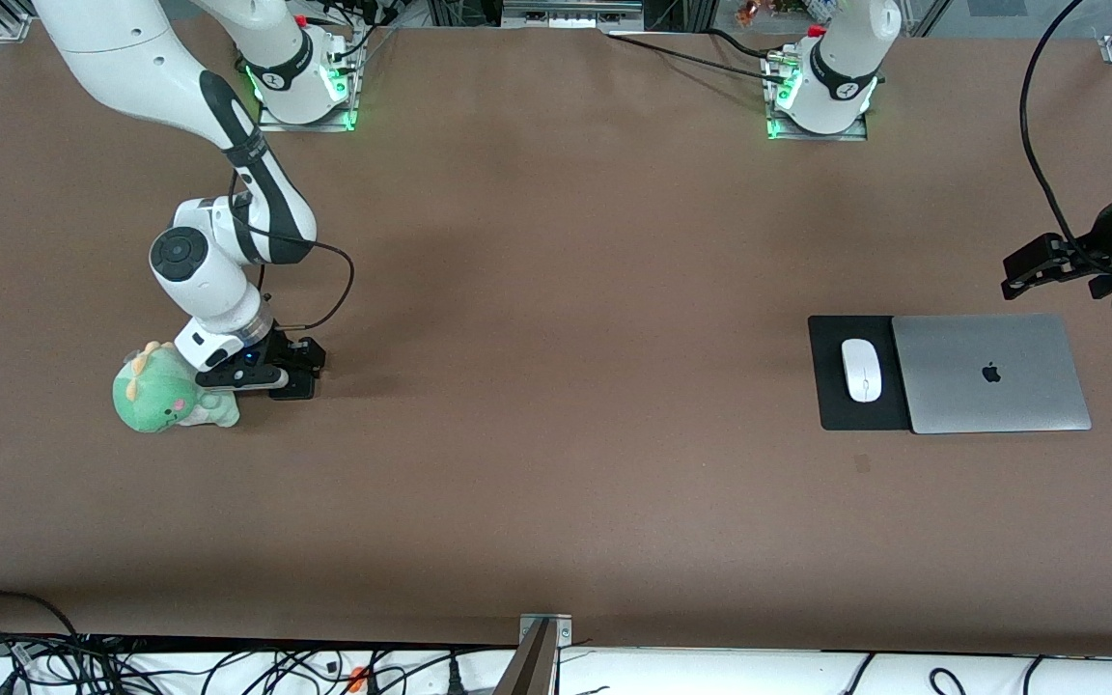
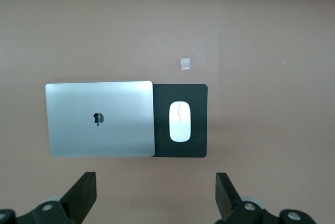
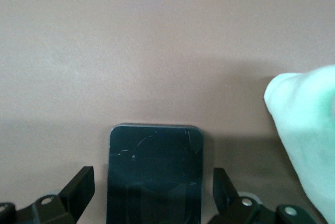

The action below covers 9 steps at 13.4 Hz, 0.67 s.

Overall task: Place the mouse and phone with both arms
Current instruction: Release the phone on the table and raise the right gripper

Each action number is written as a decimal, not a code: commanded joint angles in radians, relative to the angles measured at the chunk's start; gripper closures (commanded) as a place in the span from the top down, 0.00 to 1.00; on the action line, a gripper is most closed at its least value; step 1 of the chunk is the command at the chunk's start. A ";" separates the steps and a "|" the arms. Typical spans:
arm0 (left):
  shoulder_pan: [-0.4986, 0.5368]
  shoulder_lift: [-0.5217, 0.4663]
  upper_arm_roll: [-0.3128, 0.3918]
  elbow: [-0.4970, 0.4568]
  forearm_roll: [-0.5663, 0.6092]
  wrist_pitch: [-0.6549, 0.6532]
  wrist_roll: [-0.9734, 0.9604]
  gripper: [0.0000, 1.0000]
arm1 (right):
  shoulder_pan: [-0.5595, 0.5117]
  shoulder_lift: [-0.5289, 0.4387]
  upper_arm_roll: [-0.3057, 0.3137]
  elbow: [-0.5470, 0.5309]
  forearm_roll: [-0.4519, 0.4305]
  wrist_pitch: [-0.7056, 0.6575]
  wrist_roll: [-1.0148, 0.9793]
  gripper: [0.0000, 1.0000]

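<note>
I have the right gripper (image 1: pixel 257 378) down low at the table (image 1: pixel 556 463), at the right arm's end, right beside the green plush toy (image 1: pixel 162 396). In the right wrist view the phone (image 3: pixel 155 174) lies flat on the brown surface between my two black fingers (image 3: pixel 78 187), which stand spread wide, one on each side of the phone with a gap showing between each finger and the phone's edge, so the claw is open around it and not pinching it. The plush toy (image 3: pixel 306 135) shows as a pale green bulge close by the phone. I cannot make out the phone itself from the front camera, since the gripper covers that spot. The left gripper (image 1: pixel 1063 265) hangs in the air at the left arm's end of the table, by the closed silver laptop (image 1: pixel 990 374), on the side of it farther from the front camera. The left wrist view looks straight down from there, and its fingers (image 2: pixel 84 195) are spread wide with nothing between them. The white mouse (image 1: pixel 861 370) rests on the black mouse pad (image 1: pixel 831 396), and the pad lies touching the laptop, on the laptop's side toward the right arm's end. In the left wrist view the mouse (image 2: pixel 179 122) sits about centred on the pad (image 2: pixel 196 145), the laptop (image 2: pixel 99 119) overlaps the pad's edge, and a small pale square of tape (image 2: pixel 184 64) lies on the table near the pad.
</note>
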<state>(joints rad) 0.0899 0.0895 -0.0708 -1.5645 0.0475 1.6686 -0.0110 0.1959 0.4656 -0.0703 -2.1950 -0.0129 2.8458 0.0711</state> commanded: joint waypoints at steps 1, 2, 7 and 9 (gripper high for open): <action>0.007 0.012 0.000 0.035 -0.017 -0.026 0.023 1.00 | -0.016 -0.044 0.017 0.049 0.013 -0.113 -0.025 1.00; 0.007 0.012 0.000 0.035 -0.017 -0.026 0.023 1.00 | -0.016 -0.067 0.018 0.084 0.014 -0.196 -0.024 1.00; 0.007 0.013 0.000 0.035 -0.017 -0.026 0.023 1.00 | -0.015 -0.243 0.012 0.190 0.022 -0.561 -0.023 1.00; 0.007 0.013 0.000 0.035 -0.017 -0.026 0.023 1.00 | -0.016 -0.321 0.009 0.207 0.024 -0.679 -0.023 1.00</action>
<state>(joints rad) 0.0900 0.0896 -0.0699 -1.5624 0.0475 1.6685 -0.0110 0.1951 0.2267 -0.0696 -1.9805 -0.0081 2.2591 0.0708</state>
